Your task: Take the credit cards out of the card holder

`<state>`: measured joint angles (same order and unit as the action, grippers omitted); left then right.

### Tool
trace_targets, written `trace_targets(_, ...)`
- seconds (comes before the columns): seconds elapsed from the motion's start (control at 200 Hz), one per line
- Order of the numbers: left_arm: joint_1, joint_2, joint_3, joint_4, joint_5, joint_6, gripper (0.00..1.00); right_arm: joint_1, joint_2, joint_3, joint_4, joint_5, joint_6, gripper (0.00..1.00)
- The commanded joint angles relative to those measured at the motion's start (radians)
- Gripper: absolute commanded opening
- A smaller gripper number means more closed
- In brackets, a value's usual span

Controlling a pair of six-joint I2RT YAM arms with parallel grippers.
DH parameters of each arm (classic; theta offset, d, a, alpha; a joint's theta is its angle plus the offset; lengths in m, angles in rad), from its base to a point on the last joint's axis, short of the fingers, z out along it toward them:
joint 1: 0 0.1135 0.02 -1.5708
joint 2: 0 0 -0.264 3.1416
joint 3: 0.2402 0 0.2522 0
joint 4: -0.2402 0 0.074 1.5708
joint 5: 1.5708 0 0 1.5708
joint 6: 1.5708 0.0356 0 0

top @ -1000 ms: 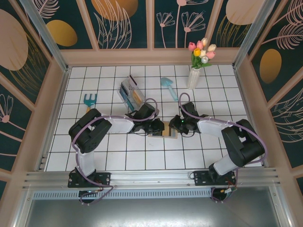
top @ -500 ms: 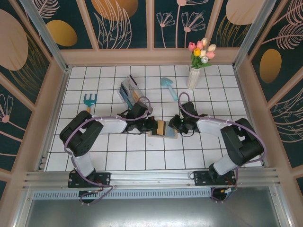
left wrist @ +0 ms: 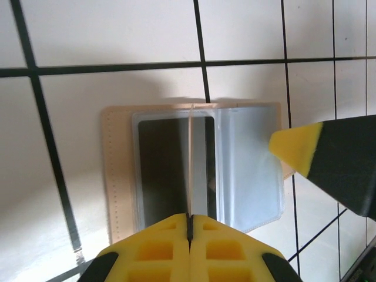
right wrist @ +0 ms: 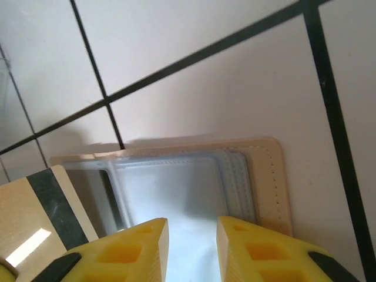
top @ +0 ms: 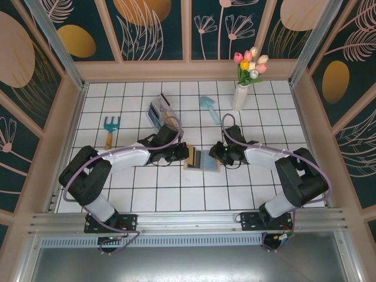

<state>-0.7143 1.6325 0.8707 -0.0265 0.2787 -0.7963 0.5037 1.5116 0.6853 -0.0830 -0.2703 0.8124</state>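
My left gripper [left wrist: 190, 226] is pressed together on the striped card [left wrist: 191, 158], pinching its near edge. The card stands on edge straight ahead of my fingertips, over the left half of the card holder [left wrist: 113, 176]. The holder lies open and flat below, its tan border showing past the clear sleeves on the left. The dark card [left wrist: 161, 167] sits in the sleeve just left of my pinch.

My right gripper [right wrist: 191, 235] is spread, its fingers over the holder's other half. I cannot tell whether they touch it. The holder's stitched edge runs just right of my right finger.

Bare tiles [right wrist: 194, 35] lie open ahead of both grippers. The clear rack [top: 161, 114] stands well beyond my left one.
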Motion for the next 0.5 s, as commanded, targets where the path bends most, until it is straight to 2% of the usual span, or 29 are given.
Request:
trace_targets(0.0, 0.017, -0.067, -0.008, -0.054, -0.054, 0.028, 0.00, 0.003, -0.102, 0.009, 0.065, -0.006, -0.029, 0.38)
trace_targets(0.2, 0.056, -0.207, -0.048, 0.019, -0.036, -0.014, 0.00, 0.001, -0.194, -0.051, 0.349, -0.176, -0.002, 0.50)
trace_targets(0.35, 0.114, -0.308, -0.059, 0.107, 0.030, -0.082, 0.00, 0.002, -0.202, -0.103, 0.702, -0.302, 0.165, 0.61)
trace_targets(0.495, 0.173, -0.381, -0.036, 0.182, 0.097, -0.147, 0.00, 0.012, -0.171, -0.086, 0.922, -0.324, 0.296, 0.65)
